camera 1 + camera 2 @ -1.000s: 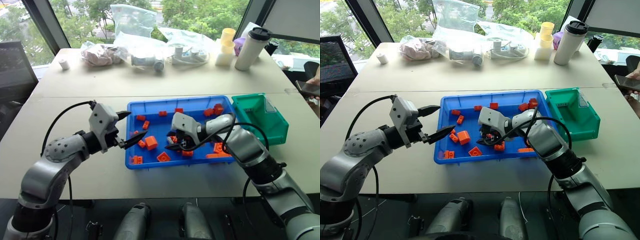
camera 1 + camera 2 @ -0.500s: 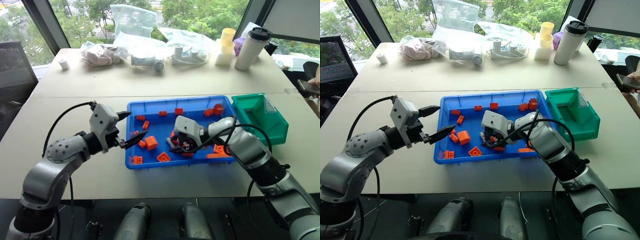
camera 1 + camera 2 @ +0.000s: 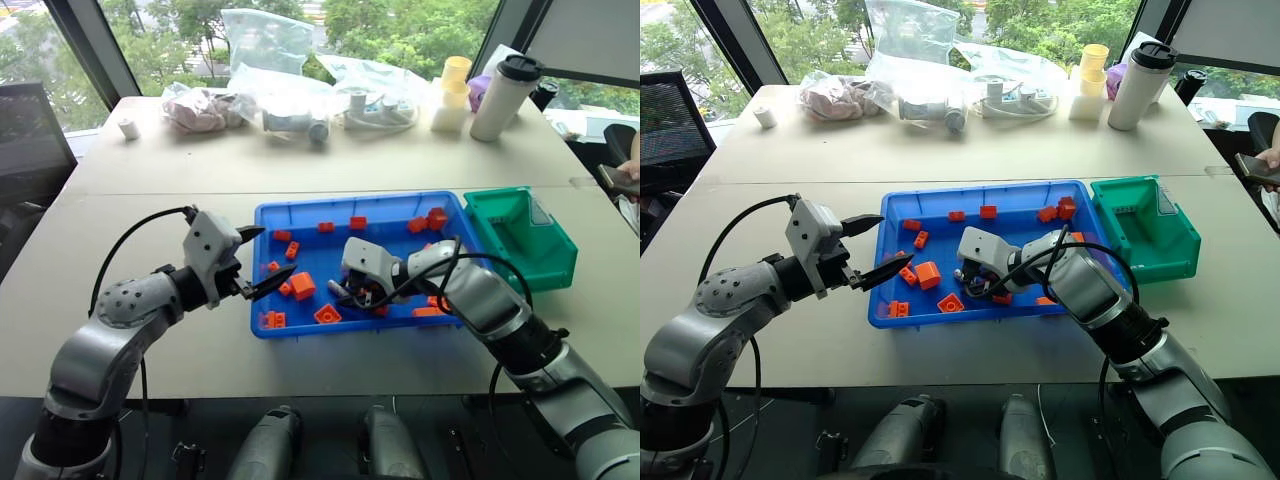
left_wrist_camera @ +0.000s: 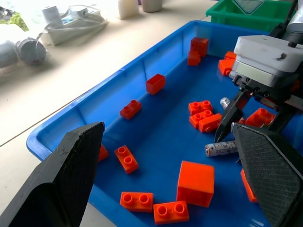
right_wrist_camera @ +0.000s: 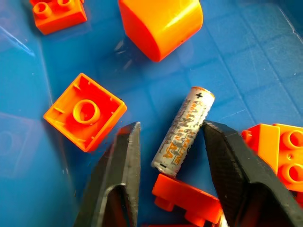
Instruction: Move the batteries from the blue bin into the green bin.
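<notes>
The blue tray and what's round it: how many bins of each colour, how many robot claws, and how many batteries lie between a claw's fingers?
Blue bin: 1
Green bin: 1
Grippers: 2, the left gripper and the right gripper
Battery between the right gripper's fingers: 1
Total: 5
</notes>
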Available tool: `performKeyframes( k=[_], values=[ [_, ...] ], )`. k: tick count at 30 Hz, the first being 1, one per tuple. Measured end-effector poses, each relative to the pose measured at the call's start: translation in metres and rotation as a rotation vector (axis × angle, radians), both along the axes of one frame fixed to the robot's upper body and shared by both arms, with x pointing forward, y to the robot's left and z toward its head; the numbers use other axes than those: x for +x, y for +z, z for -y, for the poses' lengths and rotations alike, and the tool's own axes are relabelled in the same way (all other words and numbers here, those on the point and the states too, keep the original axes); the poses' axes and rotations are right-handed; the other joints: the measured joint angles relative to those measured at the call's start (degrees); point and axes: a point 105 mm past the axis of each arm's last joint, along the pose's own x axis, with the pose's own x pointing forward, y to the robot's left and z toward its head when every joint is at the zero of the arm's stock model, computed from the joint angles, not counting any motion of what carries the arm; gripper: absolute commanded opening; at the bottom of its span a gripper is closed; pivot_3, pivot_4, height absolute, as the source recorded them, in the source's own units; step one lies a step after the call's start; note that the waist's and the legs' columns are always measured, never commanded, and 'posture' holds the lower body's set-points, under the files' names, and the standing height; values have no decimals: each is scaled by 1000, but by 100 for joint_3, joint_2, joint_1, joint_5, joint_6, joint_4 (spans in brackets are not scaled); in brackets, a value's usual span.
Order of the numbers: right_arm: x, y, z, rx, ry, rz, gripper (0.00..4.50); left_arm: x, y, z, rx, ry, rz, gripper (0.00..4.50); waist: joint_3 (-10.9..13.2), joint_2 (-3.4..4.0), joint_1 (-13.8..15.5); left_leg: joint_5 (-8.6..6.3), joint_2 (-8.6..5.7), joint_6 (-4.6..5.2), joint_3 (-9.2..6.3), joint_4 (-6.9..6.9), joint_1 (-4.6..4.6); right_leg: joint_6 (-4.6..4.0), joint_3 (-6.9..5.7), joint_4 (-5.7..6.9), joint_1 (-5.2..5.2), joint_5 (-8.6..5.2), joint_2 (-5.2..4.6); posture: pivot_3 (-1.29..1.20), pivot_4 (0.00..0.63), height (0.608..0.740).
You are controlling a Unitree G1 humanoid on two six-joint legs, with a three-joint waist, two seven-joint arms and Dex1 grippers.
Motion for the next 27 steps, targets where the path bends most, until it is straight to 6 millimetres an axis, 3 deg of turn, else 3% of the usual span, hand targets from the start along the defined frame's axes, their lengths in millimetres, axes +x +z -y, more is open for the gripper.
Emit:
performKeyframes(
  k=[1, 7, 10, 11, 14, 16, 20, 25, 27],
  values=[
    [1, 1, 0, 0, 2, 8, 85, 0, 0, 0, 0, 0, 0, 4500, 0, 0, 0, 0, 0, 0, 0, 0, 0, 0, 0, 0, 0, 0, 0, 0, 150, 740],
    [8, 10, -2, 21, -25, 33, 44, 0, 0, 0, -1, 1, 0, 4500, 0, 0, -1, 0, 0, 0, 0, 0, 0, -1, 0, 0, -1, 1, 0, 0, 150, 740],
    [21, 33, 12, 89, -116, 64, 44, 0, 0, 0, -1, 1, 0, 4500, 0, 0, 14, 0, -2, 0, 0, 1, -2, -1, 0, -1, -1, 1, -1, 0, 150, 740],
    [27, 47, 22, 114, -167, 90, 44, 0, 0, 0, -1, 0, 0, 4500, 1, 2, 23, 0, -4, 0, 0, 1, -4, -1, 0, -1, -1, 1, -2, 0, 150, 740],
    [48, 108, 79, 164, -376, 258, 44, 0, -1, 0, -2, -4, -3, 4500, 1, 1, 45, -2, -8, 4, 0, 1, -7, 1, 0, -8, 2, 2, -4, 0, 150, 740],
    [52, 129, 117, 125, -488, 360, 44, 1, -1, 0, -3, -8, -5, 4500, 0, -1, 34, -4, -6, 7, 2, -1, -6, 1, 0, -15, 4, 2, -5, 0, 150, 740],
    [54, 111, 183, -16, -687, 371, 44, 5, -1, 1, -2, -25, -1, 4500, 2, 2, -6, -5, -2, 8, 26, -1, -5, 2, 9, -15, 0, 2, -7, 0, 150, 740],
    [47, 91, 231, -153, -765, 355, 44, 12, 3, 10, 3, -81, 15, 4500, 7, 13, -25, -5, 3, 9, 40, 1, -1, 7, 21, -15, -2, 5, -2, 0, 150, 740],
    [46, 85, 239, -166, -780, 342, 44, 14, 3, 10, 7, -86, 18, 4500, 8, 14, -53, -4, 3, 9, 45, 2, 0, 9, 25, -15, -3, 6, -2, 0, 150, 740]
  ],
)
